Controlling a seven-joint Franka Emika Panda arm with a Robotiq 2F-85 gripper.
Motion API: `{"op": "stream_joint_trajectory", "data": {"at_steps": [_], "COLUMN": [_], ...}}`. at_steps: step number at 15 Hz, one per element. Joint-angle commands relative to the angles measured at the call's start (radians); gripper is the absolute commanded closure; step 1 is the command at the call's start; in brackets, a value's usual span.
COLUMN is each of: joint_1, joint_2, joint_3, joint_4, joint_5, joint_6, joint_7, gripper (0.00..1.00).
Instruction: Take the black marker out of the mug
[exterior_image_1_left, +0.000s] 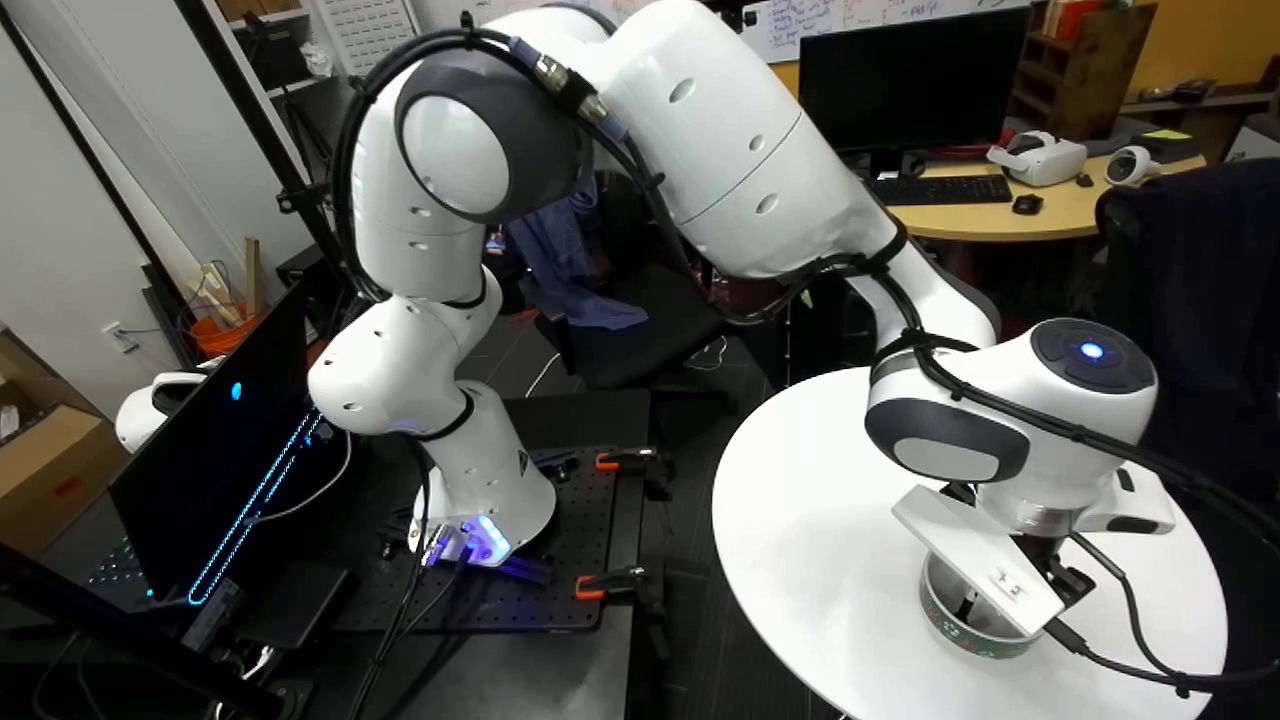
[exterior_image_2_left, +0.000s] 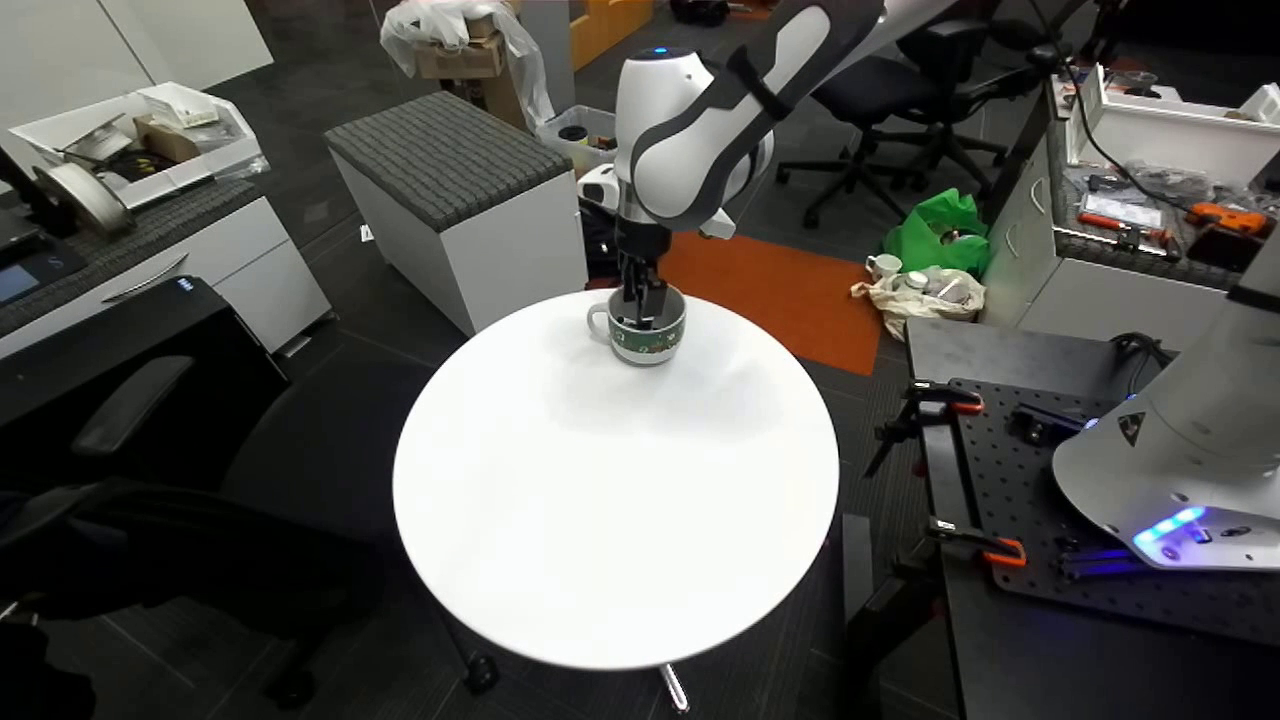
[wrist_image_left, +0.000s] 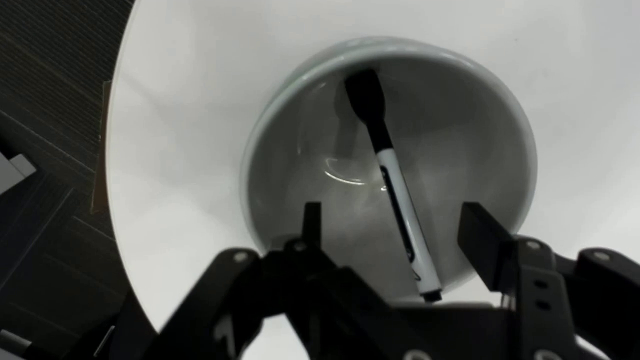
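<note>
The slim black-and-white, stick-shaped marker (wrist_image_left: 404, 205) slants inside the glossy, round grey mug (exterior_image_2_left: 655, 343) with a green patterned band. The black gripper (wrist_image_left: 391, 212) is spread wide; a gap shows between the marker and each finger. Caution: a finger catching the mug's rim during closure could drag or tip the mug; an off-centre grip could let the marker pivot and slip. The white jointed arm (exterior_image_1_left: 750, 150) reaches over the round white tabletop (exterior_image_2_left: 615, 500), wrist directed downward at the mug.

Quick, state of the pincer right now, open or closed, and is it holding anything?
Pincer: open, holding nothing; in the wrist view its jaws stand apart, on either side of the marker in the mug.
</note>
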Motion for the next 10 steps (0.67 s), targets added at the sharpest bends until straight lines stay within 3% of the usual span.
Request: {"op": "stream_joint_trajectory", "data": {"at_steps": [1,3,6,8,10], "joint_1": [-0.017,-0.016,-0.014,-0.014,-0.013], "joint_2": [0.023,0.029,0.037,0.041,0.042], "joint_3": [0.02,0.021,0.021,0.02,0.02], "joint_4": [0.028,0.033,0.042,0.047,0.05], "joint_5": [-0.006,-0.009,-0.013,-0.015,-0.017], "joint_6": [0.015,0.015,0.013,0.012,0.011], "joint_7": [-0.012,-0.009,-0.006,-0.005,-0.003], "gripper": [0.45,0.7,0.92,1.0,0.97]}}
